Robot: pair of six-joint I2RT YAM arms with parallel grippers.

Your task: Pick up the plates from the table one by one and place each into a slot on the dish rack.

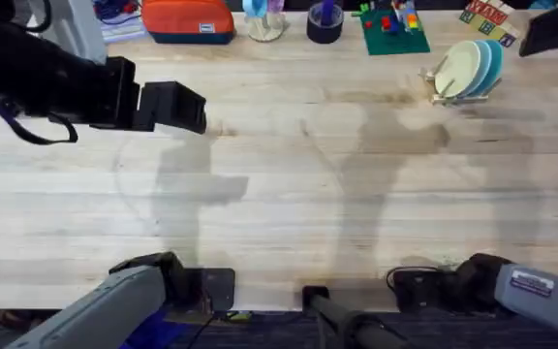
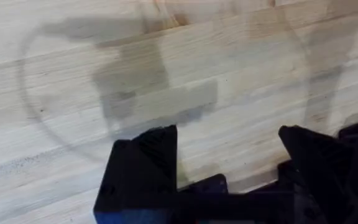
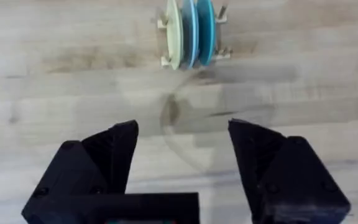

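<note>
We see the rack (image 1: 458,85) at the upper right of the overhead frame, three plates (image 1: 473,66) standing on edge in its slots: a pale one and two blue. On the right wrist view the plates (image 3: 191,31) sit upright in the rack (image 3: 192,57), well ahead of our right hand (image 3: 182,152), fingers spread wide, nothing in them. Our left hand (image 2: 229,155) hangs wide open and empty too, over bare table (image 2: 73,74). At upper left of the overhead, the left arm (image 1: 56,82) looms dark.
</note>
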